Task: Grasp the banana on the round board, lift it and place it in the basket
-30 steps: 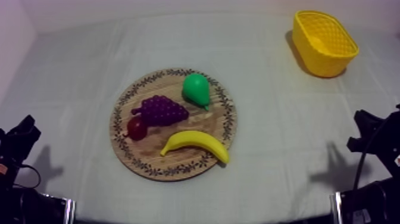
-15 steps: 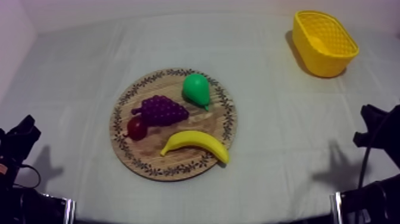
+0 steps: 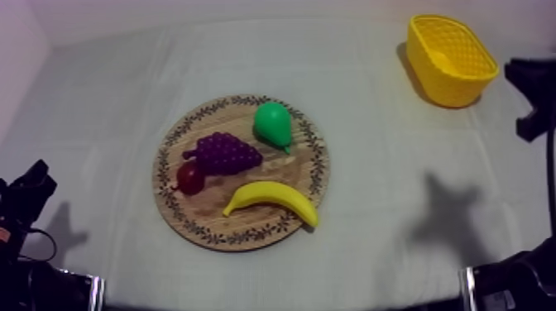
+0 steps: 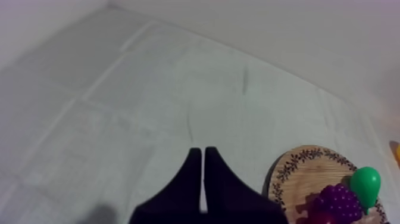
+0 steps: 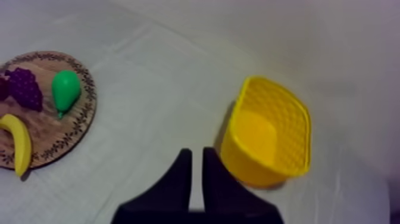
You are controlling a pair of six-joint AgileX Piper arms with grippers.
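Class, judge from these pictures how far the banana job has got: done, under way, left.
Done: nothing yet; the banana lies on the wooden board and the yellow basket holds no fruit. In hand: the right gripper, shut on nothing, hangs near the basket; the left gripper is shut, off the board. Left: reach, grasp, carry, drop.

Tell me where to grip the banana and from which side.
Probably best to take the banana at its thick middle, from straight above, fingers across its narrow width. It lies flat by the near rim of the wooden board, with the grapes close behind one end.
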